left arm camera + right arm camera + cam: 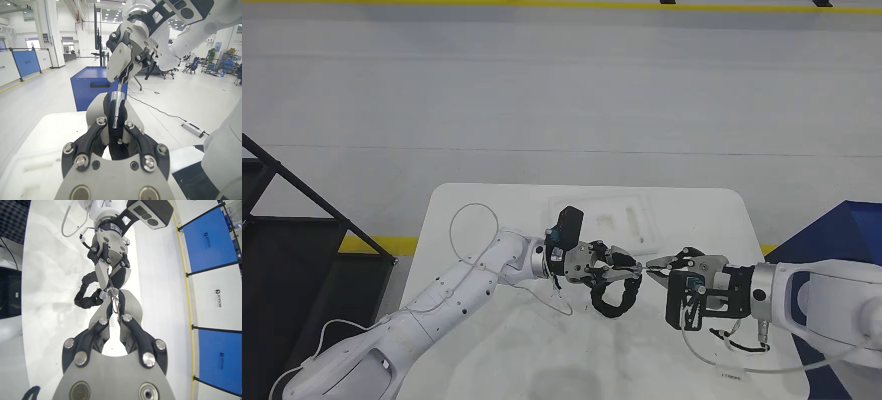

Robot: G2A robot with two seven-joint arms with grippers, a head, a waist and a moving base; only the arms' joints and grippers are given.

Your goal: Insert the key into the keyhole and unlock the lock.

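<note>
**Key and keyhole on one left–right axis above the table**

The left pincer (115,103) is closed on the chrome lock cylinder (115,109) of a cable lock and holds it above the middle of the table (472,215). The black cable loop (617,298) hangs on the near side. The right pincer (115,299) is clamped on the key (115,305), directly right of the cylinder, with the blade pointing left. The cylinder's long axis runs left to right, and its keyhole (112,292) faces right toward the key. In both wrist views the blade tip meets the cylinder's end face; how far it has entered cannot be told. The two axes appear nearly collinear. The coming move therefore seems to depend on the right arm pushing leftward along this line, then turning the key about it, while the left pincer braces the cylinder against twisting.
</note>
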